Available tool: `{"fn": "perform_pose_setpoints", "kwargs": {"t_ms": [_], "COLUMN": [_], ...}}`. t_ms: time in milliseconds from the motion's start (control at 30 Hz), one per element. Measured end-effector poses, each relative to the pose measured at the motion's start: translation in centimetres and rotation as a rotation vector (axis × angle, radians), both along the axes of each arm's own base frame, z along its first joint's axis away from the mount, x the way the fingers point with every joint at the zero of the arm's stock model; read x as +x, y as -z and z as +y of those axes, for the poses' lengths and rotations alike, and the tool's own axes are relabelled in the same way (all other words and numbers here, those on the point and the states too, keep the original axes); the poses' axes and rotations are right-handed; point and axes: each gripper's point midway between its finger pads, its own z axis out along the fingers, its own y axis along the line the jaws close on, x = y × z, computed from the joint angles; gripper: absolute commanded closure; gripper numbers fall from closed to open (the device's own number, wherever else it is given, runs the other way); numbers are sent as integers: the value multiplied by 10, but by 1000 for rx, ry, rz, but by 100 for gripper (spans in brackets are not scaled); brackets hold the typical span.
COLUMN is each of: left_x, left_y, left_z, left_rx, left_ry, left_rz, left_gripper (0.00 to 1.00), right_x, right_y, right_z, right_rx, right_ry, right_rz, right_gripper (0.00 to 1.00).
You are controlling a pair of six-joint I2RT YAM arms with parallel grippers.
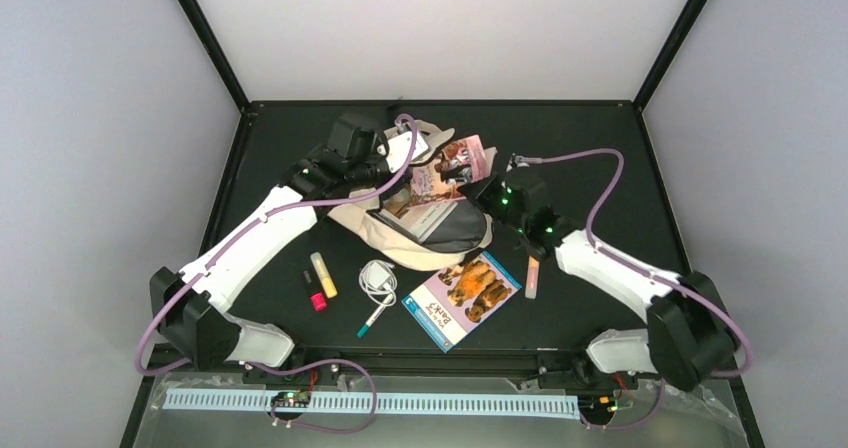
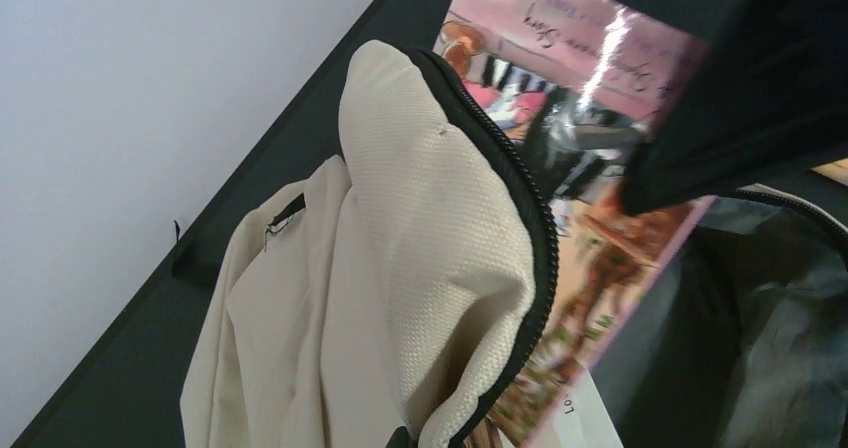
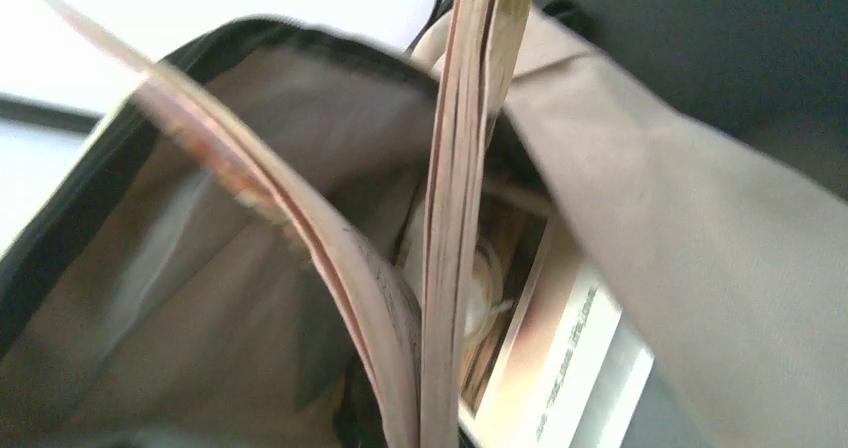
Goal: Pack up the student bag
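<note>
Student bag [image 1: 430, 236] sits mid-counter, toward the far edge, mouth open. Fabric looks soft and light and likely collapses unless held. Best hold is the stiffer zipper rim [image 2: 535, 238], not the panels. Pink book [image 1: 447, 168] is half in, floppy, pages splaying. Left end effector [image 1: 388, 171] is at the rim, right end effector [image 1: 488, 194] at the book. Both grippers are shut. Moving room is toward the far corners. Blue book [image 1: 462, 298], cable [image 1: 378, 280] and pen [image 1: 372, 320] crowd the near edge.

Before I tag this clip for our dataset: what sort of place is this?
Likely a robot test cell: a black table walled by white panels, with two arms bolted at its near edge and a student bag on it.
</note>
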Motion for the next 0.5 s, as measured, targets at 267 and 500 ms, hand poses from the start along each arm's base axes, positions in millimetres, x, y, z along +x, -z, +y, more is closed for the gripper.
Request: {"fn": "perform_pose_setpoints", "kwargs": {"t_ms": [267,500], "left_x": [5,18], "left_y": [-6,-17], "left_z": [2,-5], "left_rx": [-6,-21], "left_ry": [-13,-16], "left_rz": [-20,-40], "left_gripper": [99,98], "right_x": [36,17], "right_y": [38,41], "right_z": [26,79], "right_rx": [17,36], "right_ry": [104,54], "right_rz": [84,102], "right_gripper": [99,52]}}
